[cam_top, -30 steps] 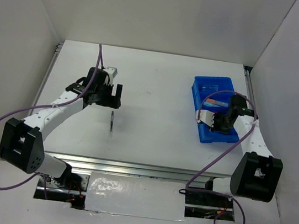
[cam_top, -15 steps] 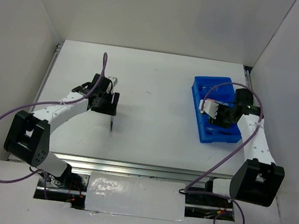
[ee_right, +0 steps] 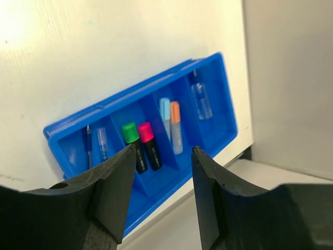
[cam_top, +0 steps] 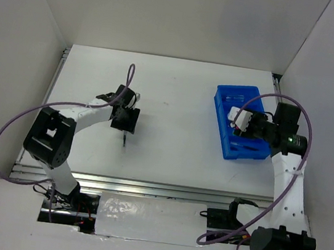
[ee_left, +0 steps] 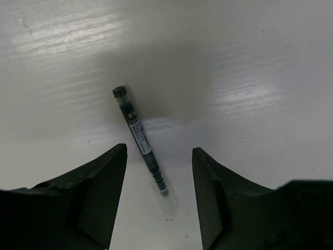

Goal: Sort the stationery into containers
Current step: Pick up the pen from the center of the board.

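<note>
A slim dark pen (cam_top: 125, 138) lies on the white table; in the left wrist view the pen (ee_left: 139, 136) reaches in between the fingertips. My left gripper (cam_top: 125, 120) (ee_left: 159, 151) is open and empty, just above the pen's far end. The blue tray (cam_top: 242, 150) (ee_right: 130, 92) holds highlighters with green (ee_right: 130, 134) and pink (ee_right: 146, 133) caps, a light-blue marker (ee_right: 165, 112), an orange-capped marker (ee_right: 176, 127), a clear pen (ee_right: 201, 102) and thin blue pens (ee_right: 89, 148). My right gripper (cam_top: 242, 124) (ee_right: 164, 150) is open and empty, raised over the tray.
White walls close in the table on the left, back and right. The tray stands near the table's right edge (ee_right: 248, 78). A metal rail (cam_top: 146, 187) runs along the near edge. Purple cables (cam_top: 10, 134) loop off both arms.
My left gripper has moved right and nearer, over the dark pen. My right arm has swung up, and its gripper has lifted away from the tray.
</note>
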